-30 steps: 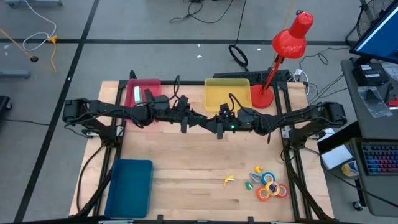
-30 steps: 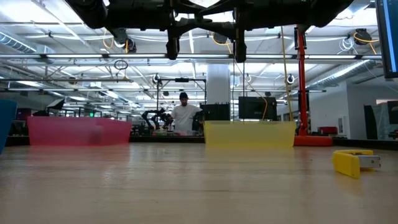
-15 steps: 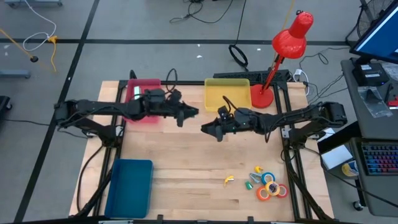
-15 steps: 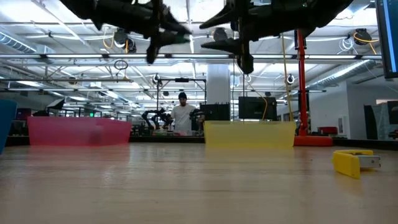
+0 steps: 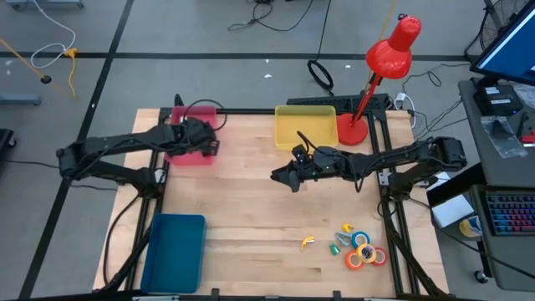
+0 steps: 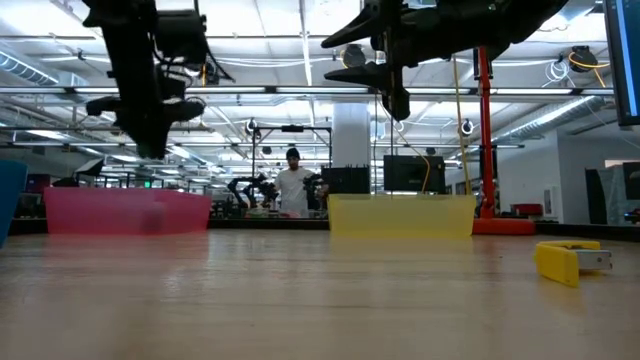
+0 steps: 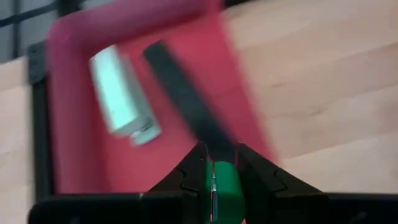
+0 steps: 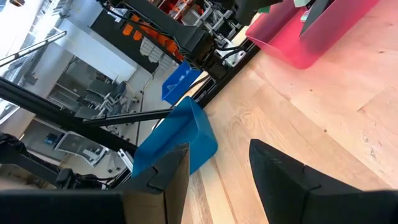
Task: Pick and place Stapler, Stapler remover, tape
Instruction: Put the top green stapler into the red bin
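The two arms have parted. A second ago their tips met over the middle of the bench; now the left pincer (image 7: 212, 180) has swung away to the far left and hangs above the pink tray (image 5: 191, 157). It is closed on a small green piece (image 7: 222, 190) pinched between its fingertips. I cannot tell from here what that piece is. The right pincer (image 5: 276, 176) has stayed over the centre of the bench, just near of the yellow tray (image 5: 305, 125), and its fingers have spread. In its own wrist view they stand apart with nothing between them.

That reads as a handover just completed, right to left, with the green piece now in place for a drop into the pink tray. A pale green stapler (image 7: 118, 93) and a black bar (image 7: 180, 93) already lie in that tray, so the drop should go to the bare floor beside them.

Most of the task is still to do. The tape rolls (image 5: 364, 251) lie in a cluster at the near right of the bench, with a yellow staple remover (image 5: 308, 242) just to their left. The blue tray (image 5: 175, 251) sits at the near left, well apart from them. The freed right arm is the closer one to that pile
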### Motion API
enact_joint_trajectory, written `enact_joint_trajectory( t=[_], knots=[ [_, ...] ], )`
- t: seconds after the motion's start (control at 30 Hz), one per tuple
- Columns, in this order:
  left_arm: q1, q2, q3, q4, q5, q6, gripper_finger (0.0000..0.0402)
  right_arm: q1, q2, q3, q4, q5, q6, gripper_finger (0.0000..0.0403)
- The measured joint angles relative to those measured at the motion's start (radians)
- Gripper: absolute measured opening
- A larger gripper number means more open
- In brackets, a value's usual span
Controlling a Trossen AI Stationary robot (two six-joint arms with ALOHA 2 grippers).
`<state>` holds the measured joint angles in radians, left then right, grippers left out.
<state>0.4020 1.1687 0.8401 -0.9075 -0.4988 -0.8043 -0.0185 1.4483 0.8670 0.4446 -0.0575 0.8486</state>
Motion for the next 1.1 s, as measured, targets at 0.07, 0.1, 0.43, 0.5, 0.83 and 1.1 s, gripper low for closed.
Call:
enact_joint_trajectory(
  t=[0.07,0.1,0.43,0.5,0.83,1.1],
  knots=[
    [0.023,0.003,-0.017,-0.011,0.0,0.016,0.0061,0.0,0.0,0.0,0.0,0.001,0.0,0.0161],
    [0.035,0.005,-0.03,-0.005,0.0,0.031,0.0061,0.0,0.0,0.0,0.0,0.001,0.001,0.0161],
    [0.154,0.041,-0.216,0.065,0.076,0.088,0.0061,0.0,0.0,0.0,0.0,0.003,0.002,0.016],
    [0.169,0.041,-0.229,0.077,0.079,0.091,0.0061,0.0,0.0,0.0,0.0,0.003,0.003,0.016],
    [0.223,0.041,-0.264,0.108,0.115,0.129,0.0094,0.0,0.001,0.0,0.0,0.004,0.003,0.016],
    [0.227,0.041,-0.265,0.112,0.115,0.128,0.0176,0.0,0.001,0.0,-0.001,0.004,0.003,0.0161]
  ],
)
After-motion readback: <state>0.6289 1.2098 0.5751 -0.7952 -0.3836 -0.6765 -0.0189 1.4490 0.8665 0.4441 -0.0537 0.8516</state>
